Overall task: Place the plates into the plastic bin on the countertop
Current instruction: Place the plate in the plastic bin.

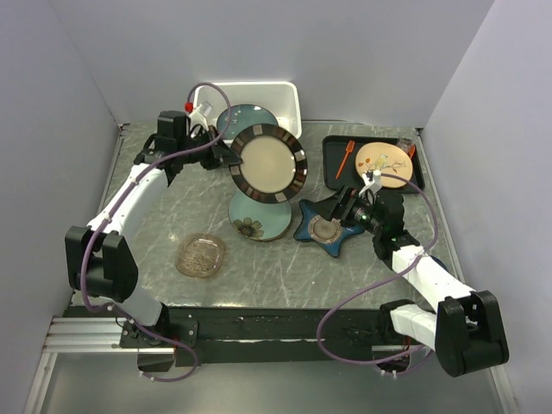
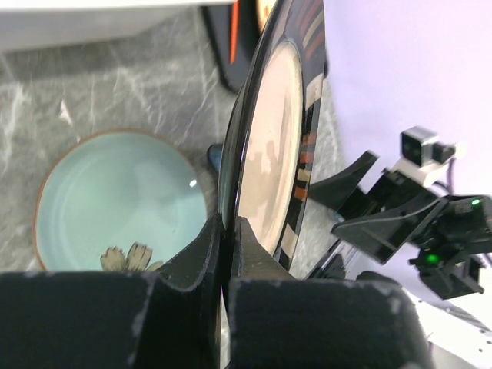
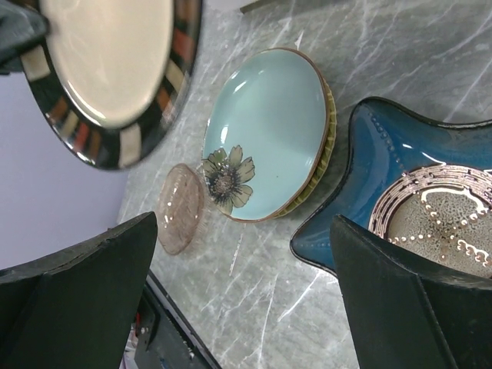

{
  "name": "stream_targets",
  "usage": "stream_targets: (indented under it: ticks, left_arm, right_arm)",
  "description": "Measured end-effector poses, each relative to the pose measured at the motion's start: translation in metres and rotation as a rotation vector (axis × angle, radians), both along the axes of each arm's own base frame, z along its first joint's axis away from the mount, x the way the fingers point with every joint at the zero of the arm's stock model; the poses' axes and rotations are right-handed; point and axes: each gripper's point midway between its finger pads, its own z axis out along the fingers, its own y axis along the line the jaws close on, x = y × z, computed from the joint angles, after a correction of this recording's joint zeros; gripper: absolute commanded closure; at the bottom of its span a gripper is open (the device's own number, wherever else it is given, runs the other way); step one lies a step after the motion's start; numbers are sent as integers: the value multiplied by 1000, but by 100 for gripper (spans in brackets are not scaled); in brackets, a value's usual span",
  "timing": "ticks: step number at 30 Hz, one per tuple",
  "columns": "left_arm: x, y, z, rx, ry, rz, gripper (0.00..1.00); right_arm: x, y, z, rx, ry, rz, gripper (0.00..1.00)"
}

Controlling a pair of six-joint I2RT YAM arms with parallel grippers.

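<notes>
Left pincer is clamped tight on the rim of the round dark-rimmed cream plate, with one finger pressed to each face. The plate hangs clear of the grey marbled table, tipped up on edge.

Beyond this pincer, against the back wall, stands the white rectangular plastic bin, with a round dark teal plate resting in it. From overhead, the held plate's far rim overlaps the bin's near wall. How high it rides above that wall cannot be told.

Directly under the pincer lies the round pale green plate with a brown flower. The right wrist view shows a yellow-green rim under it.

Right pincer stands with its fingers spread wide and nothing between them. It is over the far side of the blue star-shaped plate, whose left point lies just beside the flowered plate's edge.

Well to the left of this pincer, near the front of the table, the small oval amber glass plate lies alone with bare stone all round it. Beyond the right pincer, by the right wall, is the flat black tray, which carries a tan round plate.
</notes>
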Motion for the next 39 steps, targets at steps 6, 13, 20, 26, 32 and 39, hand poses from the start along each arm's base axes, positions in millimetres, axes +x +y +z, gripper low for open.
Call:
stream_targets:
  ticks: [6,13,20,26,32,39]
  left_arm:
    - [19,-2,18,-31,-28,10,99]
    - [50,3,16,-70,3,54,99]
    - [82,7,10,-110,20,99,99]
    - [101,10,11,-131,29,120,99]
    - [122,16,19,-154,17,145,99]
    - [145,29,23,-188,11,186,99]
  right_arm:
    - [-2,0,1,2,-7,1,0]
    - [-3,0,1,3,-5,5,0]
    - [-3,2,-2,6,4,20,0]
    - [-3,3,-5,5,14,25,0]
    - [-7,4,-12,8,31,37,0]
    - [-7,5,-13,9,35,40,0]
